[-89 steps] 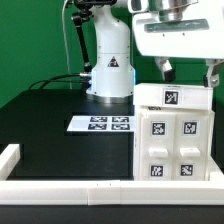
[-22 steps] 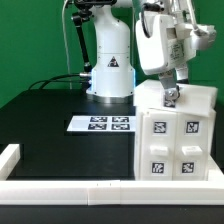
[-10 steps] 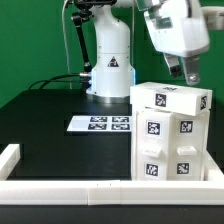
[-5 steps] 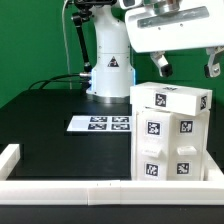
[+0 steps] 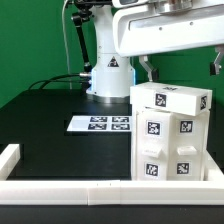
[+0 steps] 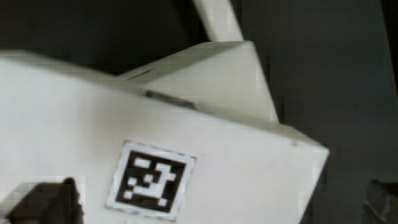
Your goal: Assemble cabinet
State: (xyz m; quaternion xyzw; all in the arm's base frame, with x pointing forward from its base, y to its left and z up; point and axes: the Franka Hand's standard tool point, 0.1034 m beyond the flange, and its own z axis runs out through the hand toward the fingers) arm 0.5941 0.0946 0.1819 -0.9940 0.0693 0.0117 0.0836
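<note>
The cabinet [image 5: 170, 135] is a large white box with black-and-white tags. It stands upright at the exterior view's right, near the front rail. My gripper [image 5: 181, 68] hangs just above its top, open and empty, with the dark fingers [image 5: 148, 69] spread wide. In the wrist view the cabinet's top [image 6: 196, 130] with one tag [image 6: 155, 178] fills the frame's lower left. The gripper [image 6: 210, 205] is over it, with a fingertip [image 6: 45, 203] at each side and not touching it.
The marker board [image 5: 102, 124] lies flat on the black table, to the cabinet's left in the exterior view. A low white rail [image 5: 70, 190] runs along the front, with a corner piece [image 5: 10, 155] at the left. The arm's base [image 5: 110, 70] stands behind.
My gripper has let go of the cabinet's top, risen, turned level and shifted toward the exterior view's left. The cabinet stands a little turned from its earliest pose and has stayed still over the last second.
</note>
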